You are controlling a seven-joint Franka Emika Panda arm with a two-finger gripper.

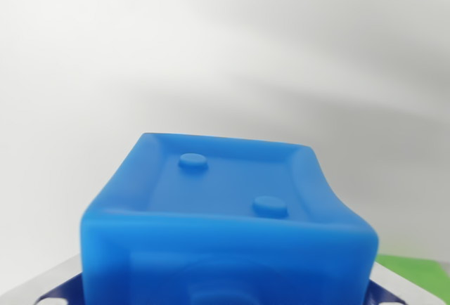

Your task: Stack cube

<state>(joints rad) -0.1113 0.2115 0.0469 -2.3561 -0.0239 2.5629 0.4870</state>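
A blue cube (225,228) is filling the wrist view's lower half, seemingly being carried in the hand, though its grip cannot be confirmed. A green shape (415,268) is showing at right; next likely comes aligning above the target.

Beneath me lies a plain white surface (211,45), smooth and matte, filling the upper part of my wrist view. Soft grey shadows cross it in broad bands above the blue cube (225,213), which takes up the lower middle of the view; I cannot tell whether the cube touches the surface. To the wrist view's right of the cube, low at the edge, a flat green patch (415,273) shows near it, but I cannot tell whether it lies directly on the white.
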